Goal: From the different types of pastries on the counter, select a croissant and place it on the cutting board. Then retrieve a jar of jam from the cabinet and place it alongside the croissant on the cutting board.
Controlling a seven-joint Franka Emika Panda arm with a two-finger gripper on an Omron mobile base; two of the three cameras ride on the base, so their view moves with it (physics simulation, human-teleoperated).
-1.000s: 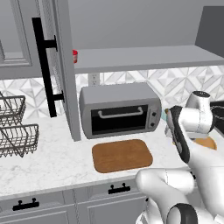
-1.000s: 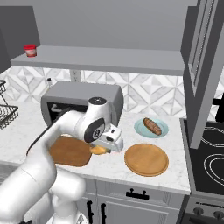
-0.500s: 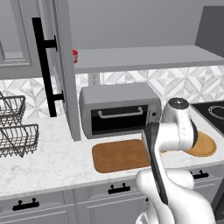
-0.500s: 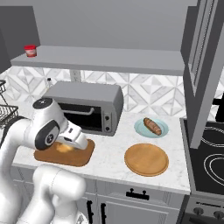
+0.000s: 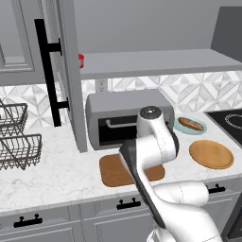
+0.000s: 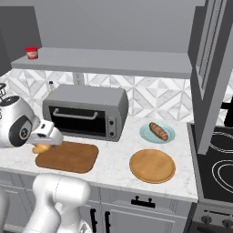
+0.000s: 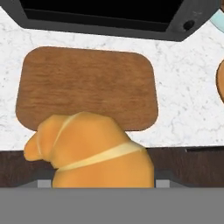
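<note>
My claw (image 6: 45, 144) holds the croissant (image 7: 89, 151) clamped between its jaws, suspended above the near left edge of the cutting board (image 7: 87, 87); it is not touching the wood. The board lies flat on the bench (image 6: 118, 168), directly in front of the toaster oven (image 6: 86, 111). To the right sit a round wooden disc (image 6: 152, 165) and a teal plate (image 6: 144, 134) carrying the brown pastry (image 6: 158, 131). The jar of jam (image 6: 31, 52) stands on the cabinet shelf (image 6: 113, 61). Wire baskets (image 5: 16, 142) occupy the bench's left end.
</note>
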